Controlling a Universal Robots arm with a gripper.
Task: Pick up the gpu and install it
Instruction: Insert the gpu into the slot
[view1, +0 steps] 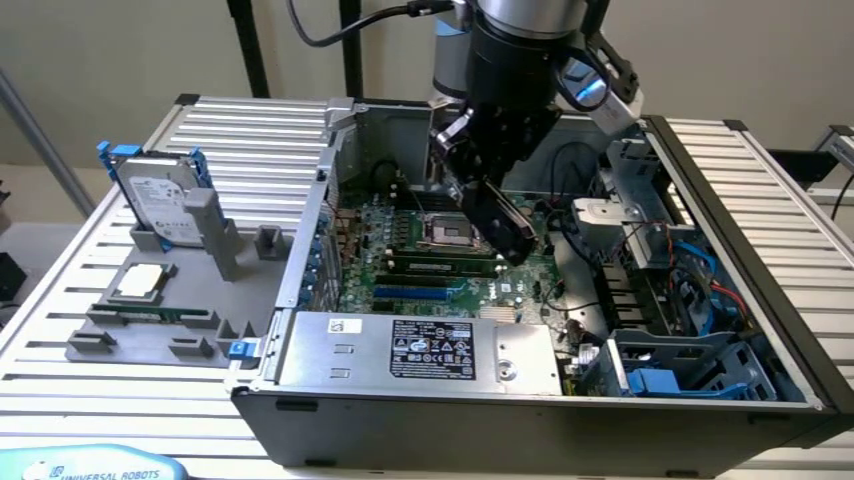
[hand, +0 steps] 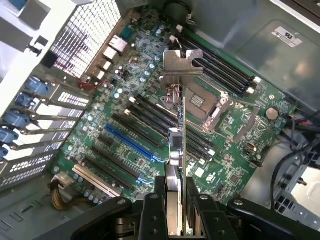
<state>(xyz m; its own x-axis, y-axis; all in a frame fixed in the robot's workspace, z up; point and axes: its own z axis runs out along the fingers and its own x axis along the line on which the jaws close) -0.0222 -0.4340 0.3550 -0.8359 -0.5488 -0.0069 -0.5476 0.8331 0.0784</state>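
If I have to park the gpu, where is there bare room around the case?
Bare table behind the hard drive, and the slatted strip on the exterior view's right of the case. Crowded: the tray with its parts, and inside the case, where cables flank the motherboard under the end effector and gpu.

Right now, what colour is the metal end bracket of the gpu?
The bracket of the gpu is silver; the wrist view shows it best.

The gpu (hand: 181, 70) has a green edge and a silver bracket. Motherboard (hand: 235, 150) green, with one slot (hand: 131, 142) bright blue. Fingers (hand: 150, 215) black; desk (view1: 240, 120) silver, ribbed in stripes.
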